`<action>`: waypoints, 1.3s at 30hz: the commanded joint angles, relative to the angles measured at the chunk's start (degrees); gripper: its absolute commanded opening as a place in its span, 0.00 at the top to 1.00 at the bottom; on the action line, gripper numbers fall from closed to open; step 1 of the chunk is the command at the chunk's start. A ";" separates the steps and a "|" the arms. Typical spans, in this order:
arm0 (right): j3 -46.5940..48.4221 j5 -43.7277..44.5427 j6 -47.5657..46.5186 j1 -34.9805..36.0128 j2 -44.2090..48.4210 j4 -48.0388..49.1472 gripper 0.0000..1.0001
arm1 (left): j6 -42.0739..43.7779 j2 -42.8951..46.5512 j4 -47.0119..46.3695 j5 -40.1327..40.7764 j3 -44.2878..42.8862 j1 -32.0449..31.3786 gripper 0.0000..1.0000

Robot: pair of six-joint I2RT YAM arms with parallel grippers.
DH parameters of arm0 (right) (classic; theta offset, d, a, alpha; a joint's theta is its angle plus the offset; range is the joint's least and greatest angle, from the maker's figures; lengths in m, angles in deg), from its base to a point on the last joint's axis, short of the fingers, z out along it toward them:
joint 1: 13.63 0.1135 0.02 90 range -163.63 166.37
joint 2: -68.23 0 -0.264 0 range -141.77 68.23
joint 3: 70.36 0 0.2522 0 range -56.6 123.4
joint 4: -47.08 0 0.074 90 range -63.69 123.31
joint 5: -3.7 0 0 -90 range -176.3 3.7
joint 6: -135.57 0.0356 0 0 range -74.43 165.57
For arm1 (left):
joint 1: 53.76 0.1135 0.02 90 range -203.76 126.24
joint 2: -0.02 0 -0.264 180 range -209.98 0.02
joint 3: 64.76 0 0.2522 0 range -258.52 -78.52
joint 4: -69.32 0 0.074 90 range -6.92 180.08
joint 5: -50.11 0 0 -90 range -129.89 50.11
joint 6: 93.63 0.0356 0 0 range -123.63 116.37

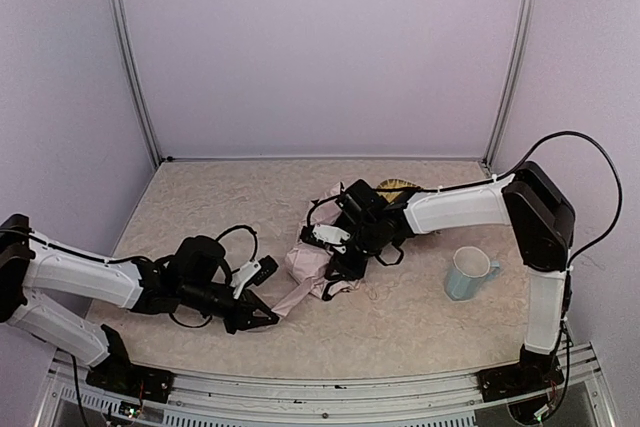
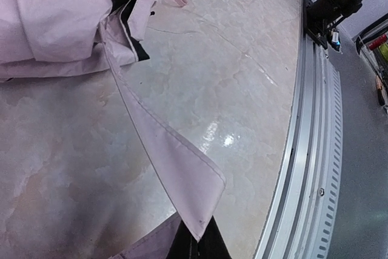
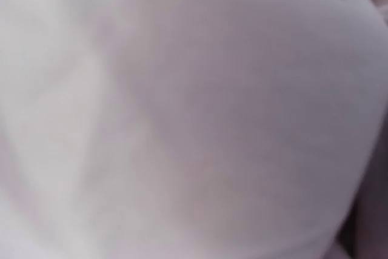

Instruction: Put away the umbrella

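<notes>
The umbrella lies crumpled mid-table, pale pink fabric with black lining showing. A narrow pink flap runs from it toward the front. My left gripper is shut on the tip of that flap; in the left wrist view the pointed fabric corner goes down between the black fingertips, and the bunched canopy lies at the upper left. My right gripper is pressed into the umbrella's right side. Blurred pale fabric fills the right wrist view and hides the fingers. Shaft and handle are hidden.
A pale green mug stands to the right of the umbrella. A woven bamboo tray peeks out behind the right forearm. The aluminium rail of the table's front edge runs close to the left gripper.
</notes>
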 commanded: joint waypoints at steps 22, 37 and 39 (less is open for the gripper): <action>6.34 -12.37 0.16 -3.86 18.97 -8.35 1.00 | 28.48 -32.90 4.47 -8.35 -35.84 17.40 1.00; 18.08 6.07 7.06 -8.77 14.39 -26.48 1.00 | 40.46 -9.33 8.52 -14.00 -24.46 12.85 1.00; 20.54 6.28 6.90 -8.98 12.85 -30.13 1.00 | 41.96 -5.99 8.77 -20.09 -23.96 12.80 1.00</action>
